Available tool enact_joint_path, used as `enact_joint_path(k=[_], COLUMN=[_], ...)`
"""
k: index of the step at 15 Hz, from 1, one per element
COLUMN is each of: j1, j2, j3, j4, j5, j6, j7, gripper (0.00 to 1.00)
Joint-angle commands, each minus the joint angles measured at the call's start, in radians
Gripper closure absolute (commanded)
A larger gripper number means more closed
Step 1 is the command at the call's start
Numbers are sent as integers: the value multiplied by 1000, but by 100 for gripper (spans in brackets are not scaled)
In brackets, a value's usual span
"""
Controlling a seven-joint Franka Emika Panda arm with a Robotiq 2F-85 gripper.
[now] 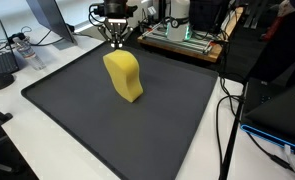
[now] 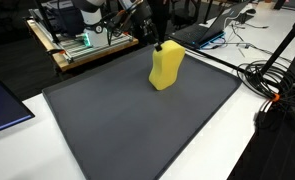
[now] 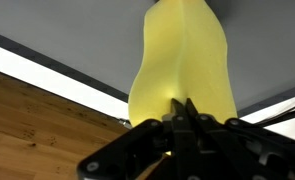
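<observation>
- One yellow block [image 1: 125, 75] stands upright on a dark mat [image 1: 87, 130], near the mat's far edge and towards the wooden platform in both exterior views.
- Shape: tall, rounded, at least as wide at the top as at the base, with a waist-like curve on one side [image 2: 166, 67]. It looks soft and foam-like, matte and plain, with no label.
- The wrist view shows the block [image 3: 182, 60] from above, smooth yellow, bulging, with soft edges.
- Jaws: black and thin, pressed together into one point right at the block's top. No gap is visible between them in the wrist view. Cannot tell whether they nip any of the yellow material or just touch it.
- Mat: dark grey, flat, matte, rectangular with rounded corners and a thin raised rim [image 2: 137, 130].
- The mat lies on a white, smooth surface [image 1: 27, 150].
- The wooden platform [image 1: 182, 40] sits behind the mat. It is light plywood with visible grain and carries electronics with a green glow.
- Black cables [image 2: 272, 85] are looped on the surface beside the mat, well apart from the block.
- A dark monitor [image 1: 47, 20] stands at the back corner.
</observation>
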State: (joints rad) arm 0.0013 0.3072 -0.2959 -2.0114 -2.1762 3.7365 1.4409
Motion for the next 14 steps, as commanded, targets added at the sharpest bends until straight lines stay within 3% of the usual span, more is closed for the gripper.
enact_joint_path(k=[1,14], j1=[8,43], j2=[6,5], j3=[-7,-49], j4=[-2,-5], j5=[-27,-64], j6=[4,-45], j7=[6,105], gripper=[95,96])
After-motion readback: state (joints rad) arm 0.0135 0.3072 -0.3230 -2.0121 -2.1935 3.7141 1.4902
